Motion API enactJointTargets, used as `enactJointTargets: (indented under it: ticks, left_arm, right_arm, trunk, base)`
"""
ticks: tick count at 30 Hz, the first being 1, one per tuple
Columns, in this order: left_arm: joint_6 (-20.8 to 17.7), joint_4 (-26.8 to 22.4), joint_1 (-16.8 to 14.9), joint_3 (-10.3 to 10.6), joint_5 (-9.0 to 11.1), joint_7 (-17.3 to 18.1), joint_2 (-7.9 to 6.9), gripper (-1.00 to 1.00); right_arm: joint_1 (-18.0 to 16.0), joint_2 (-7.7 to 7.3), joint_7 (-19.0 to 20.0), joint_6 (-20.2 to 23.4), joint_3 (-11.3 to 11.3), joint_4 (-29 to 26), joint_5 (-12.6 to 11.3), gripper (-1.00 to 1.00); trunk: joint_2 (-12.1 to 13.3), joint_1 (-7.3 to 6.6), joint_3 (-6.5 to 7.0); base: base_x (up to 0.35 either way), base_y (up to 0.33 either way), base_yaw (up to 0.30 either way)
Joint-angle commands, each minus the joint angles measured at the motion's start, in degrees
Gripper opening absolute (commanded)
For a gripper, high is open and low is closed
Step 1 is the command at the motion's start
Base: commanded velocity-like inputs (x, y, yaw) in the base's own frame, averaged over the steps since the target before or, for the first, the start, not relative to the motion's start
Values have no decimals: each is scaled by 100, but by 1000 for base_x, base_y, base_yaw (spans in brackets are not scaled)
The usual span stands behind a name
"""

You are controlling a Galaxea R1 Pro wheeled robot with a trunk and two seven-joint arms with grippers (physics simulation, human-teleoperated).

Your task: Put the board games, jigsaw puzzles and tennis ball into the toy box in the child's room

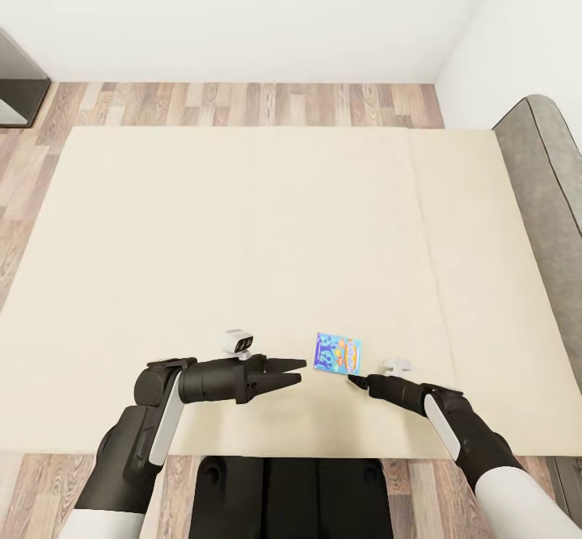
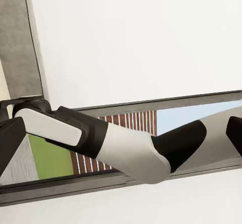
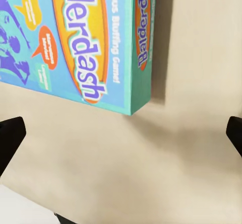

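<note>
A small blue board game with "Balderdash" print lies flat on the bed's cream mattress, close to the near edge. My right gripper hovers open just off the box's near right corner, not touching it. In the right wrist view the box lies ahead, one corner pointing between the spread black fingertips. My left gripper is open a short way left of the box, pointing toward it, nothing held. The toy box, table, jigsaw puzzles and tennis ball are out of view.
A grey padded headboard runs along the bed's right side. Wood floor and white walls lie beyond the far edge, with a dark cabinet at far left. The left wrist view faces my right forearm and a window.
</note>
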State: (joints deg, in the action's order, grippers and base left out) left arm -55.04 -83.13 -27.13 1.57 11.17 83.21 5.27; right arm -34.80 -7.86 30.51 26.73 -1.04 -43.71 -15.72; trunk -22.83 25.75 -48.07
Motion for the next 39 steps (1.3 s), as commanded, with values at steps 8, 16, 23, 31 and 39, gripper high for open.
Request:
enactJointTargets:
  ticks: [8,16,23,31,39]
  left_arm:
    - [55,40,42,-130,-113,-59,-194,100]
    - [54,43,41,-56,-220,-62,-264,100]
    - [54,43,41,-40,-228,-66,-271,100]
    - [54,43,41,-43,-229,-67,-272,100]
    - [54,43,41,-43,-229,-64,-272,100]
  right_arm:
    - [-52,190,-137,-149,183,-201,48,100]
    - [-52,236,0,-404,348,-455,-75,100]
    - [-53,233,7,-417,365,-462,-79,100]
    - [-53,233,8,-414,367,-463,-80,100]
    - [-50,233,11,-422,367,-463,-80,100]
  trunk:
    - [-9,3,-6]
    - [-9,3,-6]
    - [-9,3,-6]
    - [-9,3,-6]
    - [-9,3,-6]
  base:
    - [0,0,0]
    - [0,0,0]
    - [0,0,0]
    - [0,0,0]
    - [0,0,0]
